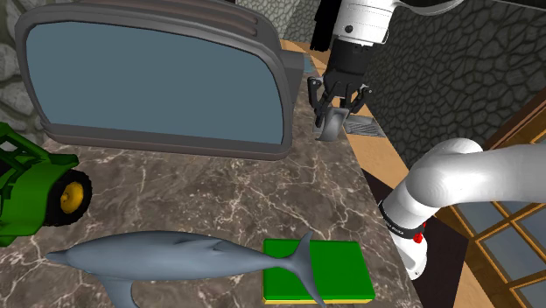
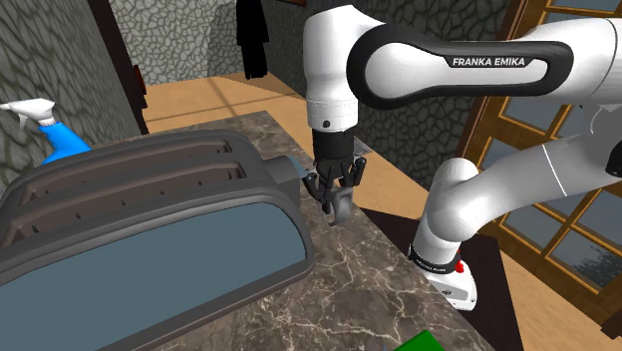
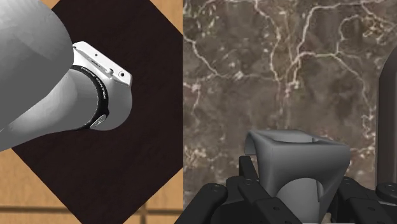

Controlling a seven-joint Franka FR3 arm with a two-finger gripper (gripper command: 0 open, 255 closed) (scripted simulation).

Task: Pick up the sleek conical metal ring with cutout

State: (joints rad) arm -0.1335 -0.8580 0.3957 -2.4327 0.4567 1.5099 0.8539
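1. Gripping check: the claw is closed partway on the ring. Its fingers press the ring's wall from both sides, and it has nothing else in its grasp.
2. Location: the ring hangs under the claw above the counter, near the counter's far corner and just beside the end of the toaster. It looks clear of the stone, though the gap beneath it is hard to confirm.
3. Step in hand (judgement): the lift. To do it well, rise straight up with the squeeze unchanged and no wrist twist. Avoid any sideways drift toward the toaster, which is the nearest obstacle.
4. Risk (judgement): the wall tapers, so the fingers bear on a slope. A smooth cone may squirt out if jerked, so go slowly.
5. Ring: plain grey, smooth and faintly glossy. It is a short hollow cone, wider at one mouth. A curved opening shows in the wall facing the wrist camera.
6. Counter: brown marble-patterned stone with pale veins, flat and polished.
7. Toaster: rounded grey shell with a flat slate-blue side panel and two long slots on top.
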